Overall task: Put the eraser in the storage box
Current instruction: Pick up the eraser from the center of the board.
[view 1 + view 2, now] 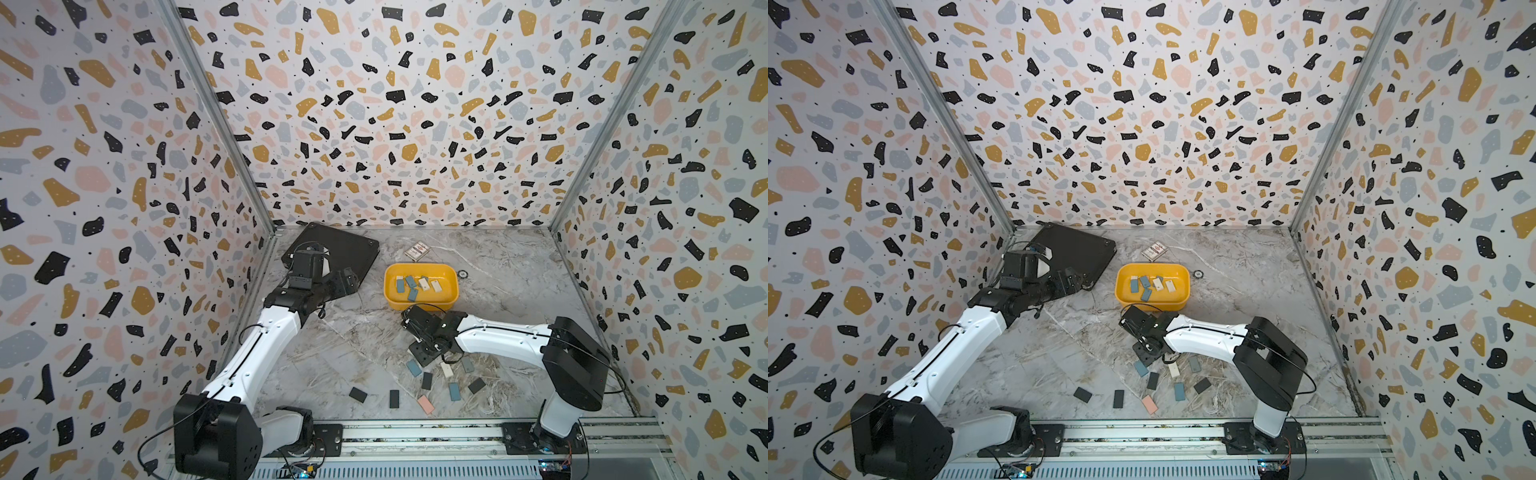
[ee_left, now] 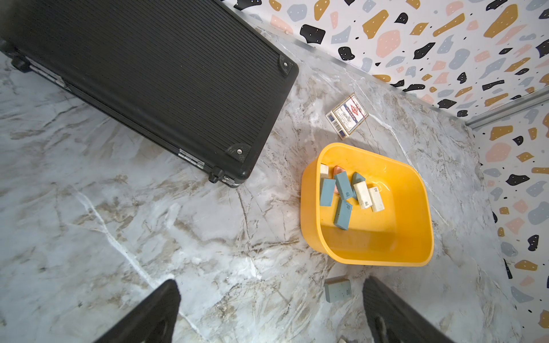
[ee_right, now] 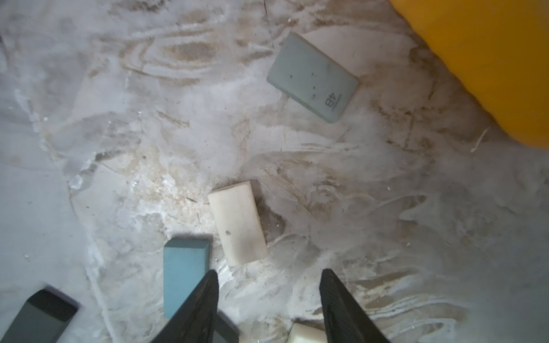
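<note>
One loose grey eraser [image 3: 312, 78] is marked "4B".

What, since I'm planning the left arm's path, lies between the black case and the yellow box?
Nothing: in the left wrist view only bare marble tabletop separates the black case from the yellow box. The card pack lies off to one side.

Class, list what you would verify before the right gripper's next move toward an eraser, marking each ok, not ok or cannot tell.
1. right gripper empty, jaws apart: ok.
2. Jaws astride the white eraser: not ok; it lies just ahead of them.
3. blue eraser clear of the white one: cannot tell.
4. storage box open-topped, with room inside: ok.
5. left gripper apart from the box: ok.
</note>
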Controlling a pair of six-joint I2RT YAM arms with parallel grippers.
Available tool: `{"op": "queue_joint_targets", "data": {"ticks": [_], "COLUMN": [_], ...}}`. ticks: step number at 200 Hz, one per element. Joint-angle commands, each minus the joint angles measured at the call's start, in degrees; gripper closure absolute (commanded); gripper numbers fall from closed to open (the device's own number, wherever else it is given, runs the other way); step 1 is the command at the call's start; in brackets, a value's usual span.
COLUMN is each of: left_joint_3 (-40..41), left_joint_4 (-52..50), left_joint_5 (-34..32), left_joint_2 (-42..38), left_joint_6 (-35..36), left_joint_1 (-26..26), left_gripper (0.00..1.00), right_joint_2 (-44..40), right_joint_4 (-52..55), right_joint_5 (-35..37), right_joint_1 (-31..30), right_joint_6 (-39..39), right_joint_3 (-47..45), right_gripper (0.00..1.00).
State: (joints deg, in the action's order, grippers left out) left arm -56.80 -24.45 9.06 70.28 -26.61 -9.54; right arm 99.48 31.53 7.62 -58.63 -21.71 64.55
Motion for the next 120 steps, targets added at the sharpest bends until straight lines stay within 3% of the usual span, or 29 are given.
{"op": "queue_joint_targets", "data": {"ticks": [1, 120], "left_joint_3": [0.56, 0.28], "left_joint_4": [0.54, 0.45], "left_joint_5": [0.02, -0.27], "left_joint_2": [-1.03, -0.75], "left_joint_6": [0.05, 0.51], "left_joint_1": [0.23, 0.27], "left_gripper": [0.04, 0.04], "right_joint_2": [0.17, 5.61], "right_joint_4": [0.05, -0.77], "right_joint_5": [-0.01, -1.44], "right_joint_1": [-0.08, -0.08], "right_joint_6": [-0.74, -0.62], "right_joint_3": [0.74, 5.32], "right_gripper": [0.43, 0.43]}}
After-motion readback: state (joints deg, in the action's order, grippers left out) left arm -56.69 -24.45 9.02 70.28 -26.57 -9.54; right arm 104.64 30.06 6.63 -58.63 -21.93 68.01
